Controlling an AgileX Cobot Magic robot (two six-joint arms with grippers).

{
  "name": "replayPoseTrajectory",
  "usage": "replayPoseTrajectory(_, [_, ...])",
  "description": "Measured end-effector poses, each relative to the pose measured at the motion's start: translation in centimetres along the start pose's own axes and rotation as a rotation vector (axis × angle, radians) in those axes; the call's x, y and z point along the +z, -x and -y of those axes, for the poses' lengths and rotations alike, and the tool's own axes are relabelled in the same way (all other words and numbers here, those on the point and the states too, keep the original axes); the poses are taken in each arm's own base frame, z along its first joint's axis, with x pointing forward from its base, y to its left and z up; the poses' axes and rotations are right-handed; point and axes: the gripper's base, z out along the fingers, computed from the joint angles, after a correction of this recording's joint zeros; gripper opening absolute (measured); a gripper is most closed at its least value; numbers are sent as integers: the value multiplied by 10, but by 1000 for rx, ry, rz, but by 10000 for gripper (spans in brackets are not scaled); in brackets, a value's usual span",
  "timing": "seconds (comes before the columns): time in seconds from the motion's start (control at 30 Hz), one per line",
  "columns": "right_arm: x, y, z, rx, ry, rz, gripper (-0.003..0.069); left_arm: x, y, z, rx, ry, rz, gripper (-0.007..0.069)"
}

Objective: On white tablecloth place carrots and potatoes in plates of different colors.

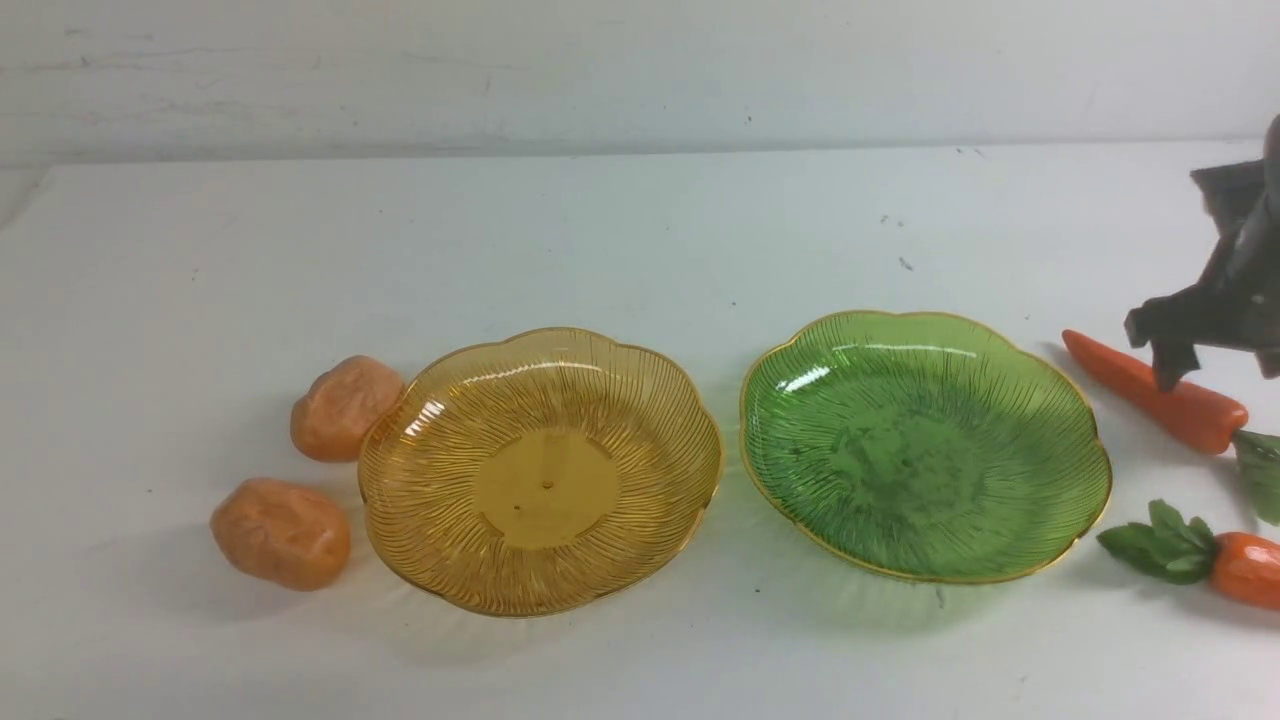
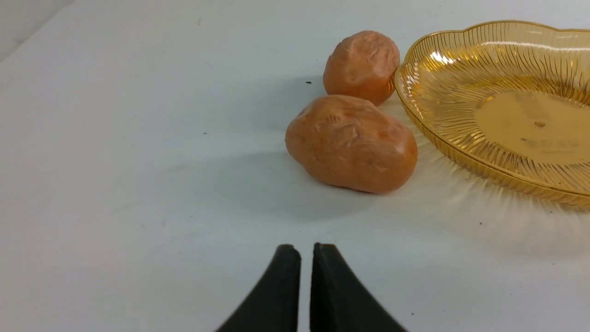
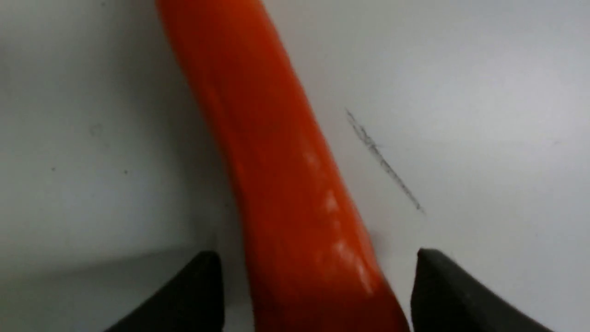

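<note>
Plates sit side by side mid-frame in front view on white cloth (image 1: pixel 640 230) over bench: amber plate (image 1: pixel 440 540) left of centre, green plate (image 1: pixel 800 400) right of centre, rims near but apart. Upper potato (image 1: pixel 345 407) is at amber plate's left rim, touching or just off it, can't tell. Lower potato (image 1: pixel 281 532) lies just beside same rim, lower left. Upper carrot (image 1: pixel 1200 412) lies diagonally at right edge, tip to upper left near green plate, leaves to lower right. Lower carrot (image 1: pixel 1245 568) is at lower right, leaves twd green plate, body cut by frame edge. All four veg lie on cloth, outside plates. R hand (image 3: pixel 318 260) is released, fingers spread either side of upper carrot w/ a gap each side. L hand (image 2: pixel 306 251) is clenched on nothing, tips nearly together, low over cloth, potatoes just ahead of it.
</note>
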Motion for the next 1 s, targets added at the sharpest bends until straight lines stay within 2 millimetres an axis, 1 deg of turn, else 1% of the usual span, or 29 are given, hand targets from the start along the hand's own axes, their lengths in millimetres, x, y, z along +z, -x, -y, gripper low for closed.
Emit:
replayPoseTrajectory(0.03, [-1,0,0,-19,-3,-11,441,0,0,0,0,0,0,27])
replayPoseTrajectory(0.07, [-3,0,2,-36,-6,-34,377,0,0,0,0,0,0,27])
replayPoseTrajectory(0.1, [-9,1,4,-45,-11,-67,336,0,0,0,0,0,0,27])
replayPoseTrajectory(0.13, [-14,2,5,-48,-14,-79,337,0,0,0,0,0,0,27])
replayPoseTrajectory(0.17, [-28,5,9,-31,-16,-96,344,0,0,0,0,0,0,27])
replayPoseTrajectory(0.23, [-66,15,12,51,43,-32,345,0,0,0,0,0,0,27])
replayPoseTrajectory(0.27, [-93,16,9,117,133,28,345,0,0,0,0,0,0,27])
replayPoseTrajectory(0.3, [-124,15,-2,148,258,83,345,0,0,0,0,0,0,27])
replayPoseTrajectory(0.33, [-140,13,-10,123,309,113,345,0,0,0,0,0,0,27])
replayPoseTrajectory(0.37, [-156,11,-26,64,365,144,345,0,0,0,0,0,0,27])
replayPoseTrajectory(0.4, [-163,10,-40,9,386,154,345,0,0,0,0,0,0,27])
replayPoseTrajectory(0.47, [-165,6,-65,-70,400,144,345,0,0,0,0,0,0,27])
replayPoseTrajectory(0.5, [-163,3,-80,-118,399,130,345,0,0,0,0,0,0,27])
replayPoseTrajectory(0.57, [-149,-3,-107,-213,370,72,345,0,0,0,1,0,-1,27])
replayPoseTrajectory(0.63, [-137,-6,-123,-276,330,36,346,0,0,0,1,0,-1,27])
replayPoseTrajectory(0.7, [-128,-7,-129,-303,290,14,363,0,0,0,1,0,-1,27])
replayPoseTrajectory(0.73, [-117,-7,-134,-319,258,-11,388,0,0,0,1,0,-1,27])
replayPoseTrajectory(0.8, [-102,-7,-140,-331,205,-42,511,0,0,0,1,0,-1,27])
replayPoseTrajectory(0.83, [-98,-7,-140,-335,190,-49,568,0,0,0,1,0,-1,27])
replayPoseTrajectory(0.87, [-97,-7,-139,-338,177,-48,610,0,0,0,1,0,-1,27])
replayPoseTrajectory(0.9, [-101,-6,-137,-333,168,-37,655,0,0,0,1,0,-1,27])
replayPoseTrajectory(0.97, [-117,-7,-131,-330,157,3,681,0,0,0,1,0,-1,27])
replayPoseTrajectory(1.0, [-131,-8,-126,-331,144,37,683,0,0,0,1,0,-1,27])
